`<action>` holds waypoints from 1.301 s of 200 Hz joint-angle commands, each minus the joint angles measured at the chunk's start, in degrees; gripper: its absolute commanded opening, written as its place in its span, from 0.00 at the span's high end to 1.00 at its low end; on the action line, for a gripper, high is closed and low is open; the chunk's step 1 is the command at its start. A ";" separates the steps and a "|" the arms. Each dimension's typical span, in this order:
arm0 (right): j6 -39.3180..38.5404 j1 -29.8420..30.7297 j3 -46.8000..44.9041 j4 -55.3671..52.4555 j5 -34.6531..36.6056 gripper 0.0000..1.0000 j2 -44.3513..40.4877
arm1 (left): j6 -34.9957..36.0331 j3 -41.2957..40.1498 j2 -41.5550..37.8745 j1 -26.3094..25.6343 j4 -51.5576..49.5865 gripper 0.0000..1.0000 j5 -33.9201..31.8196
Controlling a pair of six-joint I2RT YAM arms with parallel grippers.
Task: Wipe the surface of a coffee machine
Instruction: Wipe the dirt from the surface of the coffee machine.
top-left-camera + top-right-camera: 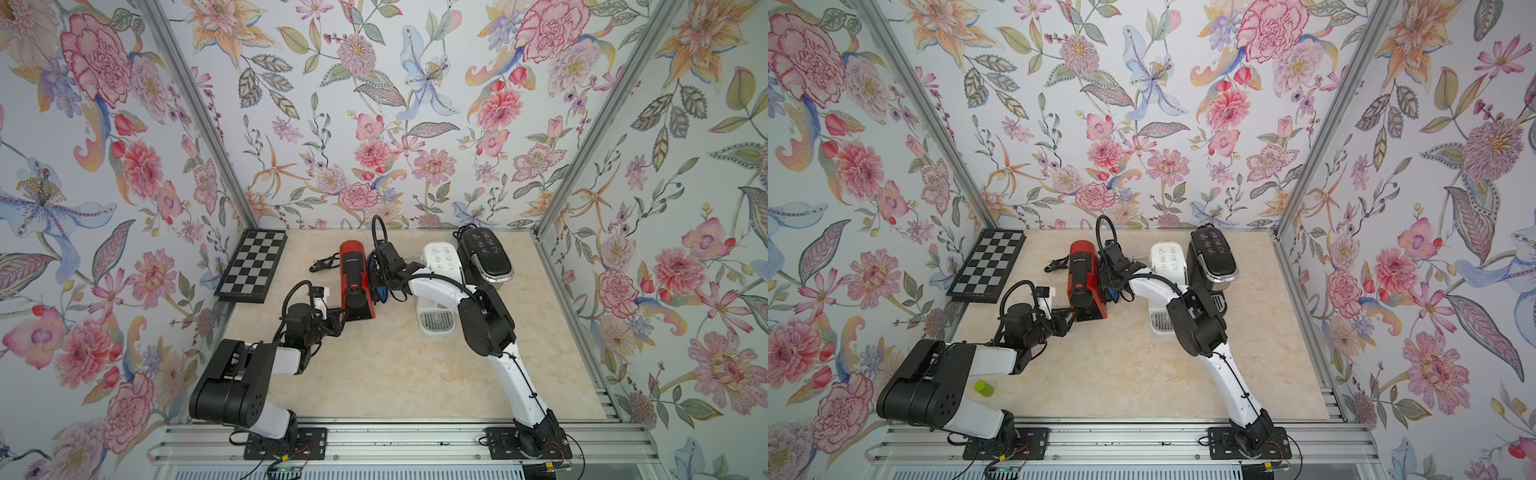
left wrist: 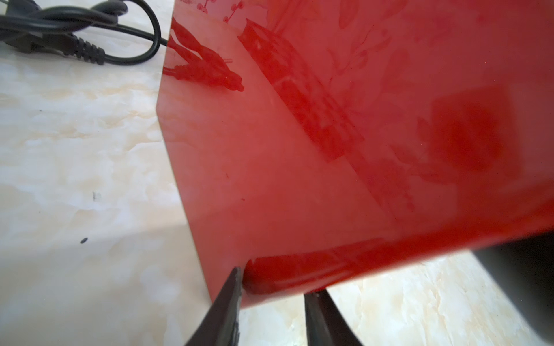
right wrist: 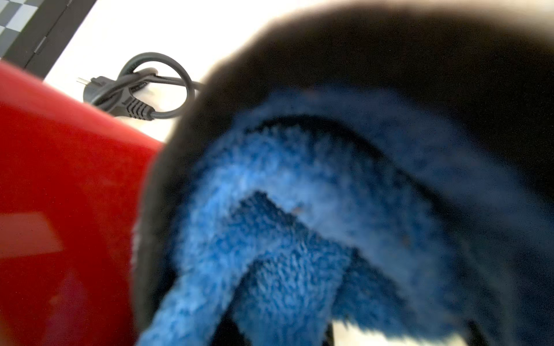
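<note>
Left gripper (image 1: 338, 318): I see it part-closed, pinching the red coffee machine (image 1: 355, 282) at its lower corner, mid-frame.
Right gripper (image 1: 377, 283): clamped tight on blue cloth (image 3: 269, 239), against the machine's right side.

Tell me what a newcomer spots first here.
The red coffee machine mid-table draws the eye: the left pincer grips its near bottom corner, and the right pincer holds a blue cloth at its right side. Loud floral wallpaper wraps all three walls.
</note>
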 commanded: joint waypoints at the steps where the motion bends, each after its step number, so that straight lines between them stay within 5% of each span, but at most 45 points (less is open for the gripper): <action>1: 0.02 3.88 -1.96 2.00 -4.47 0.84 -0.53 | 1.53 1.80 -2.46 -0.92 -0.96 0.65 -0.70; 169: 3.14 8.89 -15.52 5.42 -5.76 0.84 -12.81 | 3.66 1.96 -2.35 -0.26 0.60 0.62 -12.42; 260: 4.61 5.22 -18.96 5.54 -10.95 0.84 -18.14 | 6.74 0.27 -2.11 -0.32 2.48 0.81 -12.89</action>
